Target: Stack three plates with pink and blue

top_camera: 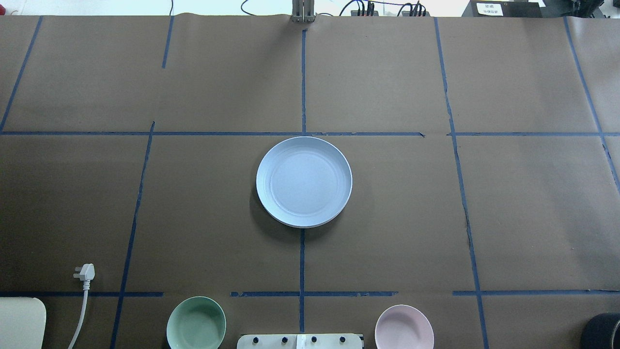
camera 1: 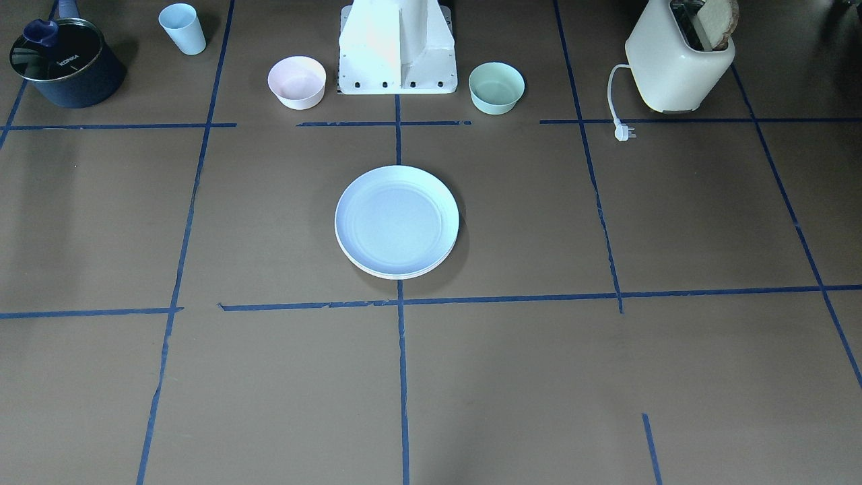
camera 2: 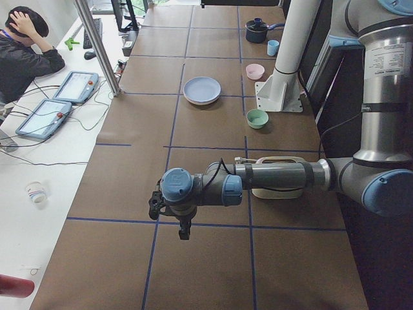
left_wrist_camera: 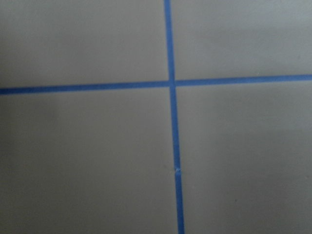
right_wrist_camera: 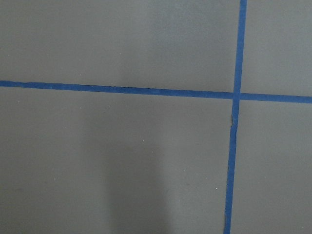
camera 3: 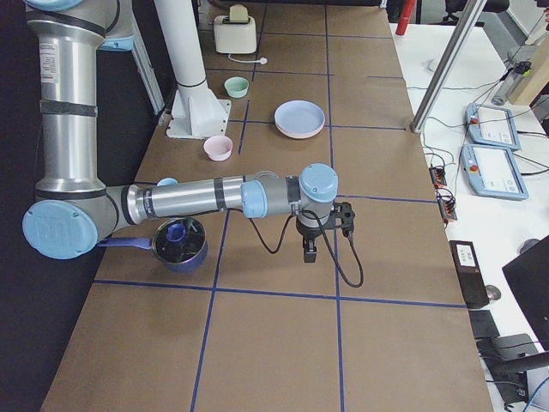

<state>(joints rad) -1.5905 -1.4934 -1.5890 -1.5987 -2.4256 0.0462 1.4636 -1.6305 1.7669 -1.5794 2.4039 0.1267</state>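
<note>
L gripper [camera 2: 184, 231] hangs over the worktop's left end, above a tape cross [left_wrist_camera: 171, 84]. Spread or pressed together: can't tell. Toaster [top_camera: 19, 322] sits at the robot-side left corner, w/ its plug [top_camera: 85, 271] lying just beside. Mint bowl [top_camera: 196, 324] is at the robot-side edge, left of the robot base [top_camera: 300, 341]. Plate stack [camera 2: 202, 90] is at worktop centre: blue plate [top_camera: 304, 182] on top, paler rims [camera 1: 397, 273] showing under it. Pink bowl [top_camera: 404, 327] is right of the base. Cup [camera 1: 182, 28] & pot [camera 1: 64, 64] are twd the robot-side right corner. R gripper [camera 3: 310, 254] hangs over the right end; its finger state can't be told.
</note>
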